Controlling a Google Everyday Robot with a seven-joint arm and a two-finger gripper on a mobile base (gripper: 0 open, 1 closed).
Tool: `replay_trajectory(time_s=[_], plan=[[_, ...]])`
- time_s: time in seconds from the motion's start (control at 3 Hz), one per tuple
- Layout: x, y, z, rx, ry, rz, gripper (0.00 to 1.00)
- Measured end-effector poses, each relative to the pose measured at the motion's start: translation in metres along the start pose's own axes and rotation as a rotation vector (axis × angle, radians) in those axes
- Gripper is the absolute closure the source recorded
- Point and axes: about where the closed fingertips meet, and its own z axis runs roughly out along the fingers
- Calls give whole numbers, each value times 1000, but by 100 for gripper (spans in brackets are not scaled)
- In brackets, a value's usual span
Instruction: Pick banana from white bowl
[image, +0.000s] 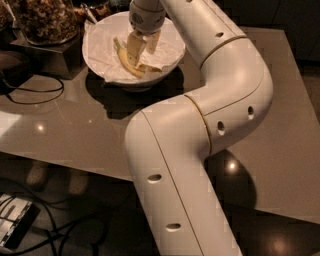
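The white bowl (100, 67) stands at the back of the table, lined with crumpled white paper. The yellow banana (126, 62) lies curved inside it, stem end toward the back left. My gripper (143, 46) hangs straight down into the bowl from the white arm. Its fingers (133, 46) are apart and reach down over the middle of the banana. The left finger covers part of the banana. I cannot tell whether the fingers touch it.
A glass jar of brown nuts (42, 20) stands on a dark stand (47, 57) left of the bowl. A black cable (30, 92) loops on the table's left side. My arm's elbow (240, 85) overhangs the table's right half. Cables (20, 225) lie on the floor.
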Motion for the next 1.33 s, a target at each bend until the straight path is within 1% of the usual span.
replay_trajectory(time_s=[0.33,1.33], plan=[[1,-2,8,-3,15,1,37],[6,-6,31,-14,61,12,37]])
